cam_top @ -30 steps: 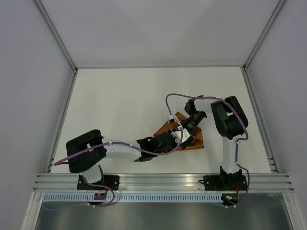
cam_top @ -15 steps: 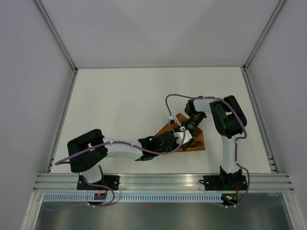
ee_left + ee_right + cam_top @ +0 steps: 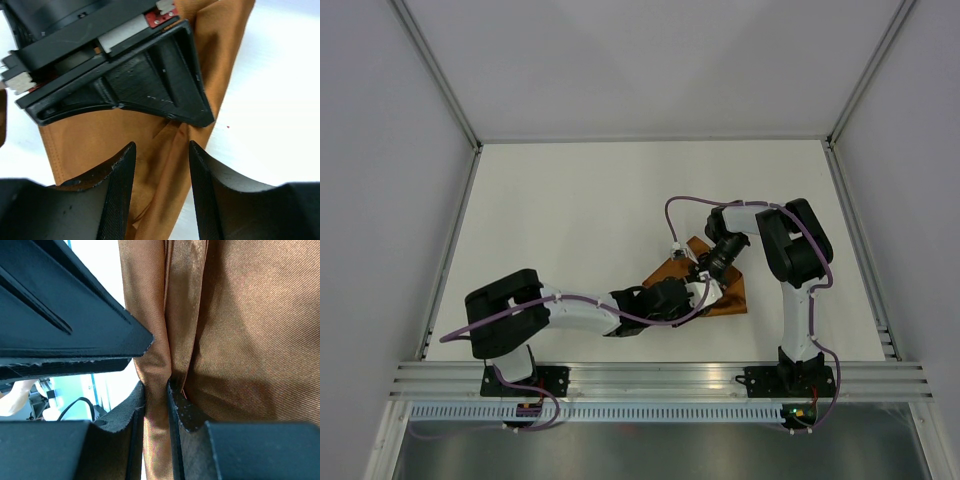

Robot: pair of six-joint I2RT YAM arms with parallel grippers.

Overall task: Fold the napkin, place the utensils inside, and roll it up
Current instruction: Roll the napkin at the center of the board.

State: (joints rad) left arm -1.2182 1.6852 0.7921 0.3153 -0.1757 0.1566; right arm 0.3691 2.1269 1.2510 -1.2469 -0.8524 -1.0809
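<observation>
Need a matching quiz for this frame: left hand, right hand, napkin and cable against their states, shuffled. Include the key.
Things:
1. left arm's black two-finger hand
2. right arm's black two-finger hand
3. rust-orange cloth napkin
4. thin purple cable

States:
A. arches above the white table
B. shut, pinching a raised cloth fold
C. folded over and creased, lying on the table
D. open, fingers either side of a cloth ridge

Pairs: 1-D, 2-B, 3-C, 4-A

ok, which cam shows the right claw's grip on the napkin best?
Right wrist: the right claw pinches a raised fold of the napkin in close-up. Left wrist shows that claw only from outside; top external is too distant to show the pinch.
</observation>
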